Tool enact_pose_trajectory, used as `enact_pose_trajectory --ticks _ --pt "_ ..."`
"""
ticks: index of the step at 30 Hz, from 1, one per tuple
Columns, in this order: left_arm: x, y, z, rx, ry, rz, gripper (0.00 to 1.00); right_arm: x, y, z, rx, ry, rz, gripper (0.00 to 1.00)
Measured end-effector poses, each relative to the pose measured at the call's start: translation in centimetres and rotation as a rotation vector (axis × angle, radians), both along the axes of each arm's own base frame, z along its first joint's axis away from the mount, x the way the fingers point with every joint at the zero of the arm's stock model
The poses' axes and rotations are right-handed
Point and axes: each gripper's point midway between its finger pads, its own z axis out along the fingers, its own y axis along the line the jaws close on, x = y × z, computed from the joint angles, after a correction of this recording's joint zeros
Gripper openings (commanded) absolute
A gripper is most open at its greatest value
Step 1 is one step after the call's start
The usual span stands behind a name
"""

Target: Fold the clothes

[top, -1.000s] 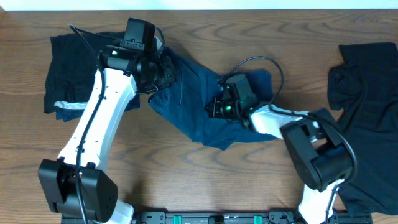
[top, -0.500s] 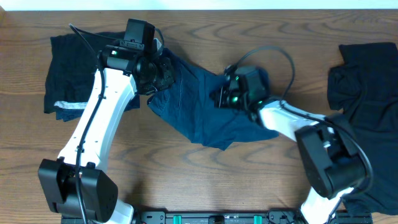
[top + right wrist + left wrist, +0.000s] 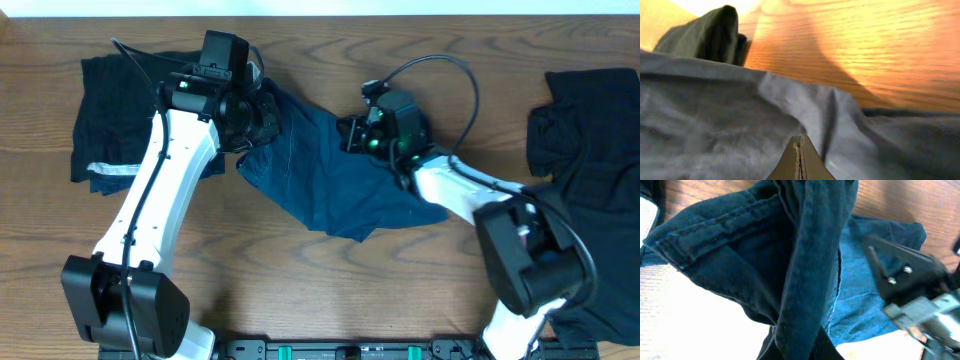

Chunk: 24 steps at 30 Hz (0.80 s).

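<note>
While left gripper [image 3: 263,113] stays clamped on navy shorts [image 3: 330,190] at centre of table [image 3: 300,290], we see right gripper [image 3: 352,135], shut, slid toward 12 o'clock across cloth; whether it pinches fabric we cannot tell. Fold just starting, we judge.

Two arms, both extended over the table.
Left gripper [image 3: 262,112]: jaws clamped on the shorts [image 3: 330,185], arm stretched forward. Right gripper [image 3: 350,135]: fingertips [image 3: 792,162] pressed together, wrist turned leftward.
</note>
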Motion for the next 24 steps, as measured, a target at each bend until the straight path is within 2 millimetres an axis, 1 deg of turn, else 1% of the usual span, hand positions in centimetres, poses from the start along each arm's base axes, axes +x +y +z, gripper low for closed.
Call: enact_pose_trajectory --ticks 2,4,6,8,11,12,15,17,20,22,24 --pt "0.0 0.0 0.0 0.000 0.000 -0.001 0.06 -0.2 0.9 -1.3 -0.011 0.001 0.007 0.01" --pt "0.0 0.0 0.0 0.001 -0.001 -0.002 0.06 -0.7 1.5 -3.3 -0.040 0.021 0.007 0.01" --pt "0.0 0.0 0.0 0.003 -0.003 -0.008 0.06 -1.0 2.2 -4.8 -0.060 0.022 0.006 0.01" --pt "0.0 0.0 0.0 0.005 -0.006 -0.015 0.06 -1.0 3.0 -5.7 -0.064 0.000 0.008 0.01" --pt "0.0 0.0 0.0 0.010 -0.010 -0.025 0.06 -0.8 4.3 -6.0 -0.049 -0.056 0.017 0.01" --pt "0.0 0.0 0.0 0.012 -0.013 -0.030 0.06 -0.7 4.4 -6.1 -0.051 -0.067 0.019 0.01" --pt "0.0 0.0 0.0 0.016 -0.016 -0.041 0.06 -0.8 4.9 -5.8 -0.057 -0.102 0.037 0.01" --pt "0.0 0.0 0.0 0.020 -0.018 -0.052 0.06 -0.8 4.9 -5.7 -0.068 -0.114 0.048 0.04" --pt "0.0 0.1 -0.1 0.024 -0.020 -0.063 0.06 -1.1 4.2 -5.3 -0.097 -0.086 0.062 0.04" --pt "0.0 0.2 0.0 0.031 -0.023 -0.065 0.06 -1.2 2.9 -3.5 -0.109 -0.066 0.058 0.02" --pt "0.0 0.5 -0.1 0.052 -0.024 -0.063 0.06 -1.1 0.9 -1.0 -0.116 -0.044 0.037 0.01"
